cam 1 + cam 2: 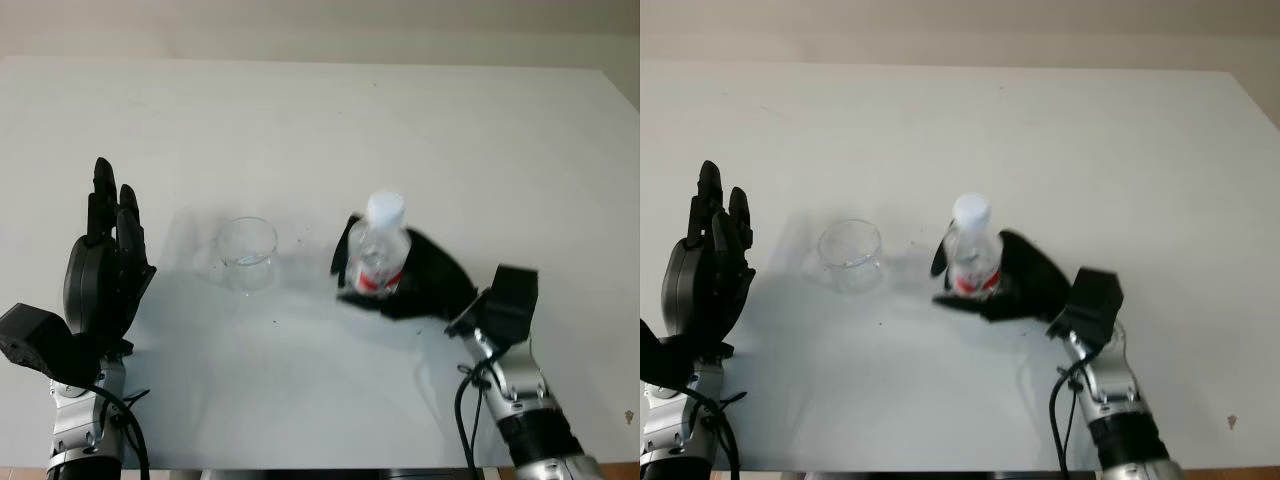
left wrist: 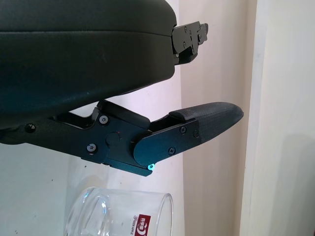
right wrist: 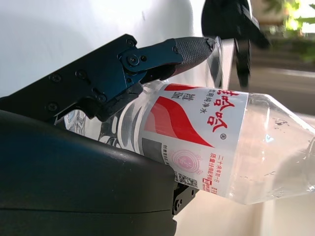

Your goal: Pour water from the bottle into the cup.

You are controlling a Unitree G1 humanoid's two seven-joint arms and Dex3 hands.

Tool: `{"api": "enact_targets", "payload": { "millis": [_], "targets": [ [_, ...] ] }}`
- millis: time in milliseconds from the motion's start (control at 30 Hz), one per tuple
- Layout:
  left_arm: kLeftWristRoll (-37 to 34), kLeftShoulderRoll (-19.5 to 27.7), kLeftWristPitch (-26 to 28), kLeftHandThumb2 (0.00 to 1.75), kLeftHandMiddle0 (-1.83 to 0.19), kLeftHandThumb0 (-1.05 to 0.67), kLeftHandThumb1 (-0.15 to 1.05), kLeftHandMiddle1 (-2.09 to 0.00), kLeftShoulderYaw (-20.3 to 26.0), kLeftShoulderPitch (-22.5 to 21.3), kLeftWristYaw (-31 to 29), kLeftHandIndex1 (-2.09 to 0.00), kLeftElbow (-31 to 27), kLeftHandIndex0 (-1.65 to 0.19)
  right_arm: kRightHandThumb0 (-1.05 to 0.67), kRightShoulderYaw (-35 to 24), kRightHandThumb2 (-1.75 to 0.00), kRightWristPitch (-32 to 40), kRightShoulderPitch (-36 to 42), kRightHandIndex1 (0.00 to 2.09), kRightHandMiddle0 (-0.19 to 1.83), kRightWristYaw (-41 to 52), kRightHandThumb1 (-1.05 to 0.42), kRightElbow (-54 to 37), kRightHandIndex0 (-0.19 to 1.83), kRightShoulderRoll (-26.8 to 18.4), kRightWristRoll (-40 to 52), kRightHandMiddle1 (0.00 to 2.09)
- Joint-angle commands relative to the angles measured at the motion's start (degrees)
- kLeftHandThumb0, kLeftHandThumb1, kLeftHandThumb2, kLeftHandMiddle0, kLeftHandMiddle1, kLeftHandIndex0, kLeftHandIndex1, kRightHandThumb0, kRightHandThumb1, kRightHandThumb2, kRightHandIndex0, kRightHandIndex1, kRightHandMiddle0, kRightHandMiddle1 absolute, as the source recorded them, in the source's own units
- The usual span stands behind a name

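The clear plastic water bottle with a white cap and red-and-white label [image 1: 378,250] is held upright in the air above the middle of the white table [image 1: 320,130], wrapped by the right hand [image 1: 400,280], which comes in from about four o'clock; its black fingers [image 3: 147,59] curl around the labelled body, palm against the bottle's right side. The cap is still on. The clear glass cup [image 1: 247,254] sits at the bottle's nine o'clock, near but apart from it, upright on the table. The left hand [image 1: 105,270] is open, raised at the cup's nine o'clock, holding nothing, well apart from the bottle.
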Motion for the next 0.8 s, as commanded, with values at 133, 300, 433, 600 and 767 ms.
{"api": "enact_targets", "payload": {
  "millis": [133,300,433,600,767],
  "targets": [
    [0.33,-0.26,-0.78,0.74,0.19,-0.71,1.05,0.0,-0.13,-0.22,-0.1,0.0,0.56,0.19,-0.45,-0.43,-0.48,-6.89,-12.74,2.09,0.62,-8.18,-1.05,10.54,1.2,-1.67,-8.81,2.09],
    [0.39,-0.51,-0.68,0.74,0.19,-0.71,1.05,0.0,-0.15,-0.06,0.23,0.0,0.54,0.19,-0.35,2.13,-0.42,-11.49,-24.09,2.09,0.8,-14.52,-1.05,19.6,1.19,-3.4,-17.83,2.09],
    [0.26,-0.64,-0.52,0.74,0.19,-0.71,1.05,0.0,-0.19,0.11,0.29,0.0,0.4,0.19,-0.28,5.82,-0.34,-15.61,-32.66,2.09,0.89,-22.27,-1.05,27.75,1.12,-4.07,-26.26,2.09],
    [0.48,-0.6,-0.79,0.76,0.19,-0.7,1.05,0.0,-0.36,0.23,0.08,0.0,0.4,0.19,-0.34,16.71,-0.25,-15.65,-41.45,2.09,0.83,-39.23,-1.05,34.59,1.05,-5.25,-44.72,2.09],
    [0.92,-0.9,-0.97,0.76,0.19,-0.7,1.05,0.0,-0.5,0.3,0.62,0.0,0.31,0.19,-0.36,23.65,-0.21,-15.87,-46.1,2.09,0.8,-49.51,-1.05,39.73,1.07,-4.67,-53.46,2.09]
  ]
}}
